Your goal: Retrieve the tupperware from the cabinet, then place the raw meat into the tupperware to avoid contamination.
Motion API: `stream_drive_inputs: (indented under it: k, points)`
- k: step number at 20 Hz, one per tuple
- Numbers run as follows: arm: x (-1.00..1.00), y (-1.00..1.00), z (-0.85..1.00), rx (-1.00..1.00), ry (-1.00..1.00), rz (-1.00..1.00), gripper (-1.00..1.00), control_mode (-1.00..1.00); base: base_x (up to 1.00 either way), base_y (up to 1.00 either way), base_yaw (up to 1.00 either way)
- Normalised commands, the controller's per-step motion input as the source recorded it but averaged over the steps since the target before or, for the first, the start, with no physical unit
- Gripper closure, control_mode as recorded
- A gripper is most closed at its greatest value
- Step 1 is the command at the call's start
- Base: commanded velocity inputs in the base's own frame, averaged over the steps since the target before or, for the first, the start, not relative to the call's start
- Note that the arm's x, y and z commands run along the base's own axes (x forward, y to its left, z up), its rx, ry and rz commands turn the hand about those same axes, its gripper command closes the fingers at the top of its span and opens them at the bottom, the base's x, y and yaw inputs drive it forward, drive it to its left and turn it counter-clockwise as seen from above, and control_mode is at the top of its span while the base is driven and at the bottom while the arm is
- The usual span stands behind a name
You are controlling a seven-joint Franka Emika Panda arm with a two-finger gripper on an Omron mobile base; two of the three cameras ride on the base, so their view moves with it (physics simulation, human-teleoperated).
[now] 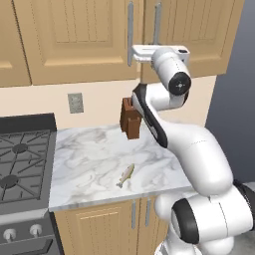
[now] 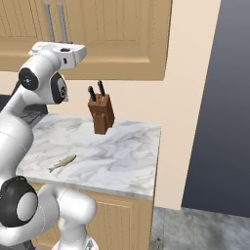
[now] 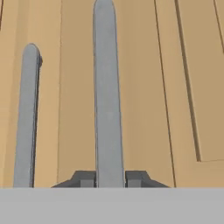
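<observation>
The cabinet [image 1: 84, 40] [image 2: 117, 34] [image 3: 144, 87] hangs over the counter with the left panelled door closed and the right one slightly ajar. My gripper [image 3: 109, 178] [image 1: 155, 51] [image 2: 61, 49] is raised to it and shut on the right door's silver bar handle [image 3: 107, 87], which runs up between the two dark fingertips [image 3: 85, 178]. In the hand view the left door's handle [image 3: 25, 118] stands beside it. The raw meat, a small slender fish [image 1: 126, 176] [image 2: 62, 163], lies on the marble counter [image 1: 89, 154] near its front edge. The tupperware is hidden.
A brown knife block [image 1: 131, 119] [image 2: 101, 114] stands at the back of the counter, below my hand. A gas stove [image 1: 20, 164] adjoins the counter on the left. The counter ends on the right at a wall edge [image 2: 161, 161].
</observation>
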Motion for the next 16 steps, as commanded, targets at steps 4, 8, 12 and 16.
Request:
stream_drive_inputs:
  k: [4,8,12,16]
  points:
    - [-0.56,-0.25,0.2,0.06,0.06,0.0,1.0,-1.0,0.0,0.0,0.0]
    - [-0.62,-0.4,0.17,0.09,0.06,0.0,1.0,-1.0,0.0,0.0,0.0]
    - [-0.67,-0.47,0.15,0.1,0.05,0.0,1.0,-1.0,0.0,0.0,0.0]
    - [-0.69,-0.51,0.12,0.1,0.04,0.0,1.0,-1.0,0.0,0.0,0.0]
